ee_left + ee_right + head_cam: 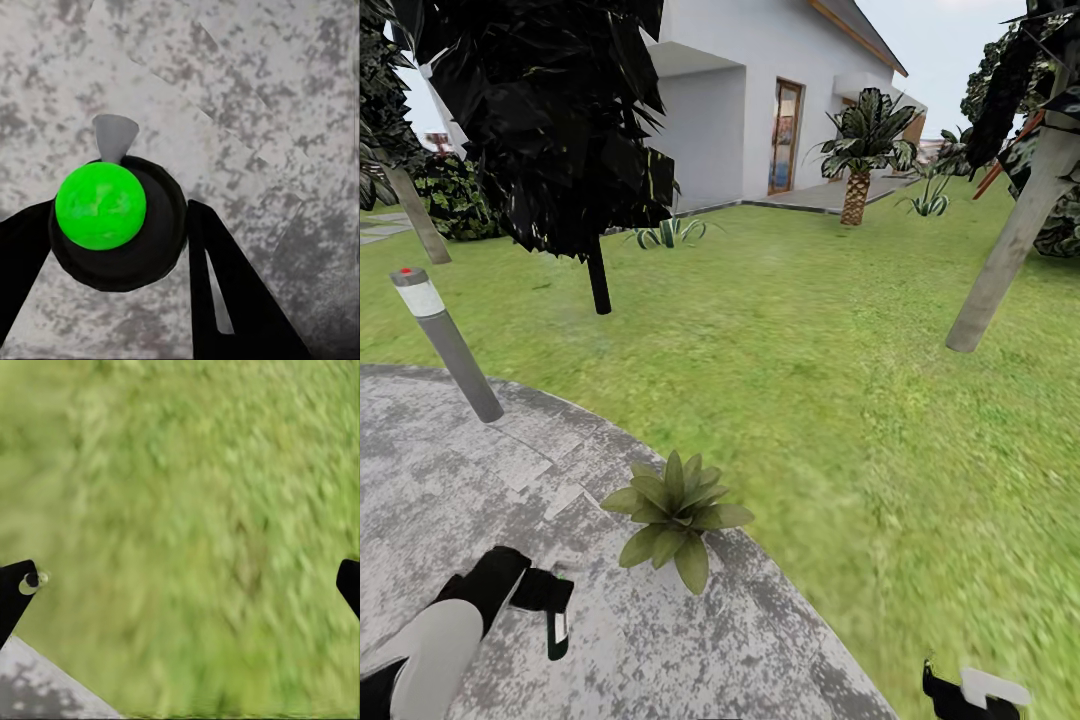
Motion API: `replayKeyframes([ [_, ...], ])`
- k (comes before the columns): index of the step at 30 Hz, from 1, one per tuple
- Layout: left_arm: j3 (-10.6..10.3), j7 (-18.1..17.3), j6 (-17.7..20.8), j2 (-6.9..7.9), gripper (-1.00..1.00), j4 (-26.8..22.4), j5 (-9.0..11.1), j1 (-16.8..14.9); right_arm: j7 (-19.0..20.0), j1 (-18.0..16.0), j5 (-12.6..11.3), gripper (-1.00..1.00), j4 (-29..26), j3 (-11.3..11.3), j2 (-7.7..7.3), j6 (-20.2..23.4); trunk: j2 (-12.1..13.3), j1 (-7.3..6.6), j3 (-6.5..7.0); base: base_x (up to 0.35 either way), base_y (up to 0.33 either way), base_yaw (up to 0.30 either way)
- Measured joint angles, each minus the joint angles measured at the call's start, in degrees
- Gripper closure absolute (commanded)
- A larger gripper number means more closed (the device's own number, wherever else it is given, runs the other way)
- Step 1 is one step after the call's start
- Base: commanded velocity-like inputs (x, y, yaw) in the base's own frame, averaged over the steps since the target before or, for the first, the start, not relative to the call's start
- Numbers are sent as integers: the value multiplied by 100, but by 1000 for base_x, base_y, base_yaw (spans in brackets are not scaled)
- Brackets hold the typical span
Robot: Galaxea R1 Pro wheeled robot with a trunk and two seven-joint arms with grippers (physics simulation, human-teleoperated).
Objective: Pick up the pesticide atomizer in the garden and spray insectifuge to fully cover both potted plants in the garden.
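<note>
Grass fills most of the head view, with a round stone patio [450, 500] at lower left. One potted plant [676, 512] sits at the patio's edge. Just left and below it, my left gripper [550, 610] holds the spray bottle [557, 628] upright, probably to keep the nozzle usable.

Left wrist view: my fingers [232, 292] are clamped on the bottle, its top glowing green.

Right wrist view: my right gripper [184, 585] hangs spread wide and empty above grass.

Grey stone patio [450, 480] meets lawn [840, 350]; white house [760, 90], perhaps distant.
</note>
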Motion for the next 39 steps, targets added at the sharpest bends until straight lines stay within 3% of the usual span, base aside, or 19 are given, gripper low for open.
replayKeyframes([
  [1,-190,-109,137,4,100,-3,-2,-51,-12,0,-1,-100,36,-1,1,2,0,0,0,0,0,0],
  [3,-888,-503,660,3,100,-19,4,-213,-27,2,-1,-100,108,-1,6,4,0,0,0,0,0,0],
  [5,-1387,-822,1017,-9,100,-72,15,-342,-30,6,-1,-100,158,-2,7,5,0,0,0,0,0,0],
  [8,-1662,-1211,1188,-28,100,-214,29,-419,-43,8,-2,-100,189,-3,6,5,0,0,0,0,0,0],
  [15,-1770,-1414,1403,-22,100,-441,2,-498,-49,8,-2,-100,202,-3,7,5,0,-1,0,61,0,0],
  [17,-2043,-1461,1506,-10,100,-443,5,-516,-49,7,-2,-100,203,-3,7,5,0,-2,0,215,0,0],
  [20,-2805,-2196,1542,42,100,-459,-48,-528,-50,7,-2,-100,204,-3,7,5,0,-1,0,161,0,0],
  [22,-3029,-2539,1542,71,100,-608,-48,-532,-50,8,-2,-100,204,-3,7,5,0,0,0,29,0,0],
  [28,-3163,-2686,1546,84,100,-848,-57,-534,-53,9,-1,-100,204,5,12,5,0,0,0,4,0,6],
  [33,-3458,-2699,1544,86,100,-854,-55,-523,-58,6,-10,-100,204,-2,33,5,0,0,-12,0,0,198],
  [39,-3492,-2704,1545,96,100,-1176,-47,-562,-31,6,9,-100,194,-3,27,5,0,0,-21,-11,-116,62],
])
